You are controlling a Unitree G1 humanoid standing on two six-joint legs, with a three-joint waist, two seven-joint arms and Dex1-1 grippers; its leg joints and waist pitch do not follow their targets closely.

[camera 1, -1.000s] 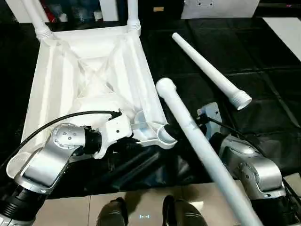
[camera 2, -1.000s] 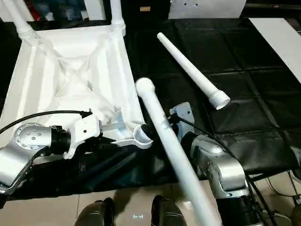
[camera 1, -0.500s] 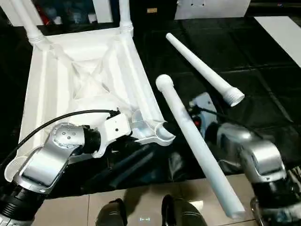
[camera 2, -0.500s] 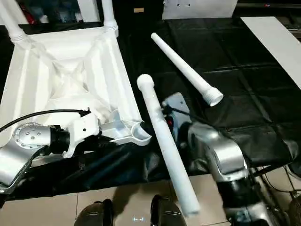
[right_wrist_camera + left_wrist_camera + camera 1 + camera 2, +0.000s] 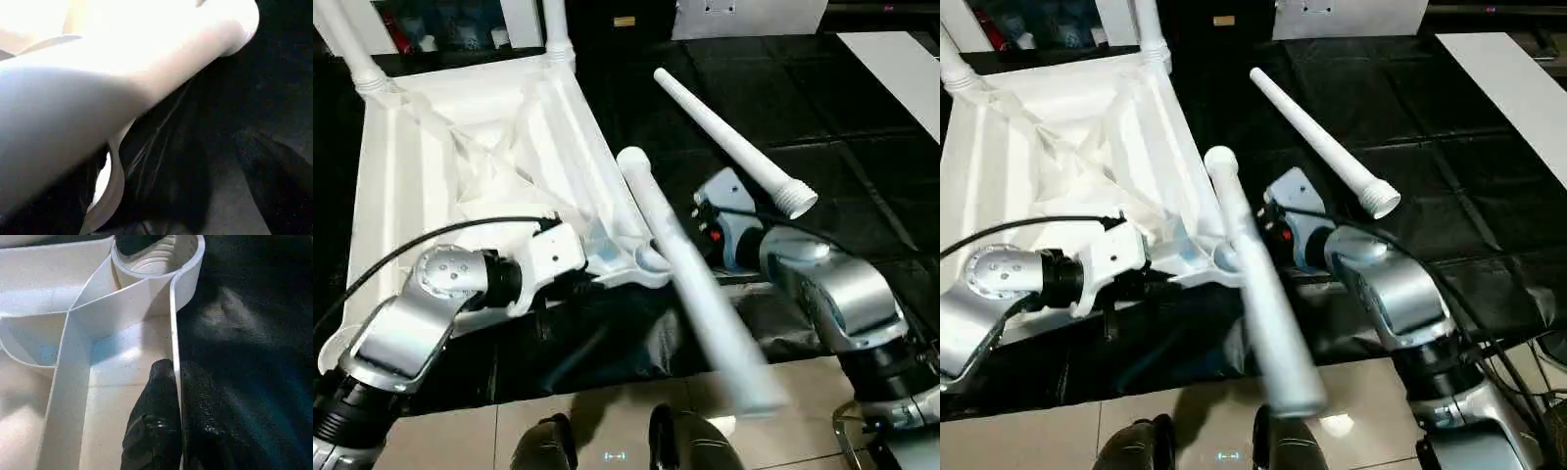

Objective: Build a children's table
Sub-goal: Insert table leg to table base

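Fitting third leg (image 5: 690, 269): right end effector (image 5: 710, 230) gripping it wide; left end effector (image 5: 171, 382) pinching tabletop (image 5: 421, 196) rim beside empty socket (image 5: 156, 257). Next: aligning leg end with socket.

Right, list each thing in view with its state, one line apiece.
Table top: upside down on the black worktable, ribs up.
Far legs: two fitted, standing in the far corner sockets.
Near corner socket: empty.
Loose leg: lying flat on the worktable.
Carried leg: tilted, lifted beside the near socket.
Left tool: shut on the table top's rim.
Right tool: holding the carried leg.
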